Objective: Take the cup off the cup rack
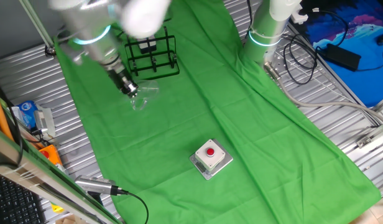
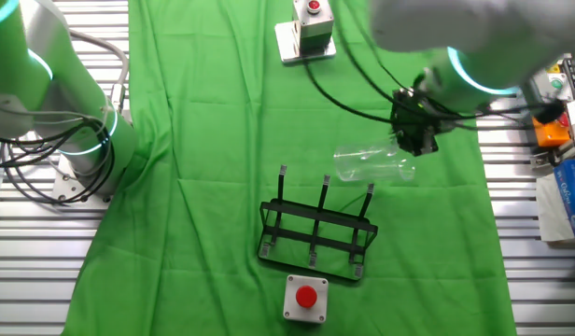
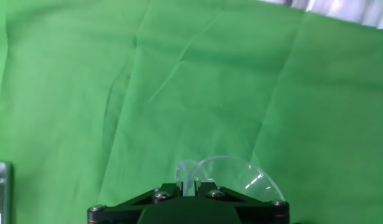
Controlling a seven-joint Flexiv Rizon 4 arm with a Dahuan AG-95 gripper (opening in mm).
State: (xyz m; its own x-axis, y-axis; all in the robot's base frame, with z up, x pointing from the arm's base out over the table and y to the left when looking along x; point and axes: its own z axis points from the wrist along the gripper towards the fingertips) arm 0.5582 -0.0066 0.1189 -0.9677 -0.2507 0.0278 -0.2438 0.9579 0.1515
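The clear glass cup point(image 2: 373, 163) is held on its side in my gripper point(image 2: 406, 142), off the black wire cup rack point(image 2: 315, 235), just past its pegs and above the green cloth. In one fixed view the cup point(image 1: 142, 98) hangs at the gripper point(image 1: 130, 89), in front of the rack point(image 1: 152, 55). In the hand view the cup's rim point(image 3: 232, 176) sits between the two black fingers, which are shut on its wall; the gripper point(image 3: 188, 186) shows only at the bottom edge. The rack's pegs are bare.
A grey box with a red button point(image 1: 211, 157) stands on the green cloth near the front; it also shows in the other fixed view point(image 2: 305, 299). A second button box point(image 2: 306, 28) sits at the far end. A second arm's base point(image 1: 266, 34) and cables stand beside the cloth.
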